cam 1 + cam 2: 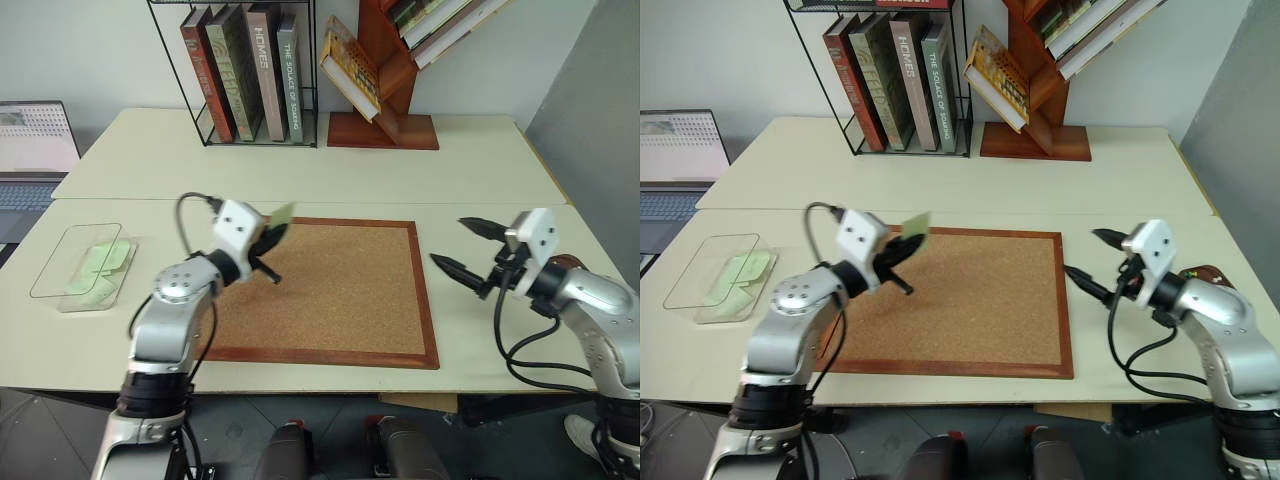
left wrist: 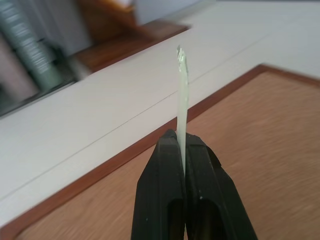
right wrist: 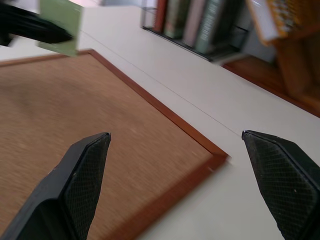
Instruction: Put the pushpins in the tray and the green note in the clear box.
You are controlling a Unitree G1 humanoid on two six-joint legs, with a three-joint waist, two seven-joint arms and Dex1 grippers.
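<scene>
My left gripper (image 1: 272,236) is shut on the green note (image 1: 283,213), holding it on edge just above the far left corner of the corkboard (image 1: 340,290). In the left wrist view the note (image 2: 182,95) sticks up from between the closed fingers (image 2: 165,165). The clear box (image 1: 50,260) lies at the table's left side with pale green slips inside. My right gripper (image 1: 448,240) is open and empty just off the board's right edge. Behind my right arm, part of the dark tray (image 1: 1208,272) peeks out. The pushpins are mostly out of view.
A wire rack of books (image 1: 245,70) and a wooden book stand (image 1: 385,120) stand at the back of the table. A laptop (image 1: 30,150) sits at the far left. The corkboard takes up the middle of the near table.
</scene>
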